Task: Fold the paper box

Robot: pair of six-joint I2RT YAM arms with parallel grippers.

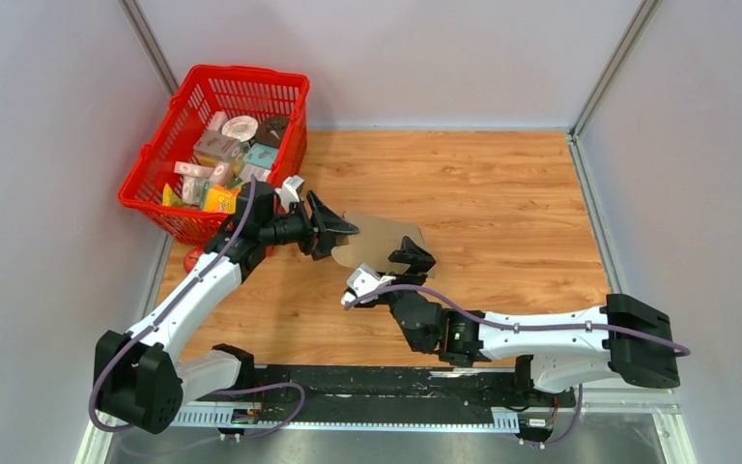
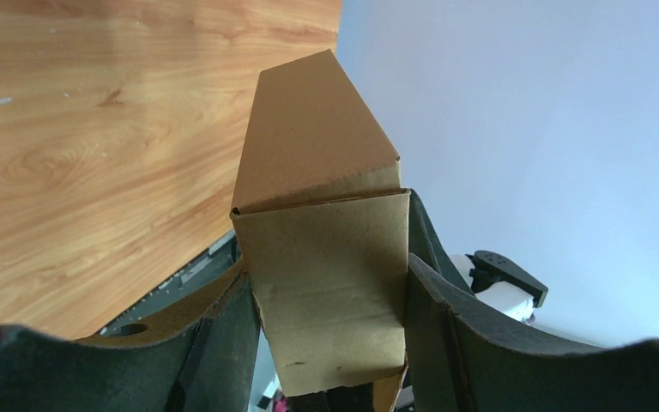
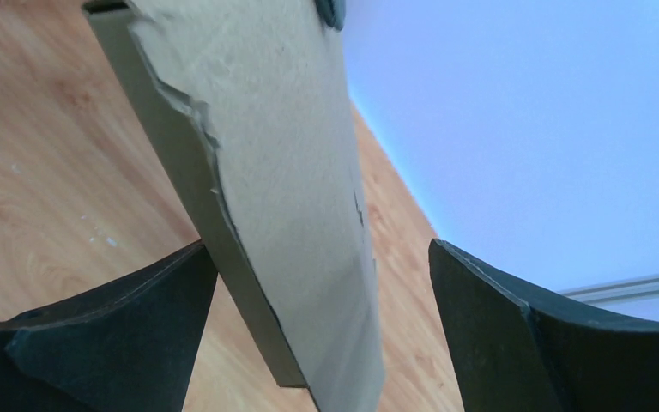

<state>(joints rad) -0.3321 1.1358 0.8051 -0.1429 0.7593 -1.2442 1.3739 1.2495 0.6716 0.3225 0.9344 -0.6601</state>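
The paper box [image 1: 379, 238] is plain brown cardboard, held above the wooden table at its middle. My left gripper [image 1: 336, 230] is shut on the box's left end; in the left wrist view the box [image 2: 322, 223] sits squeezed between both fingers [image 2: 223, 343]. My right gripper [image 1: 408, 263] is open at the box's near right edge. In the right wrist view a cardboard panel [image 3: 283, 197] hangs between the spread fingers [image 3: 146, 300], close to the left one, with a wide gap to the right one.
A red basket [image 1: 220, 87] of small printed packages stands at the back left, just behind my left arm. Grey walls close in the table [image 1: 502, 193] on three sides. A black rail [image 1: 367, 382] runs along the near edge.
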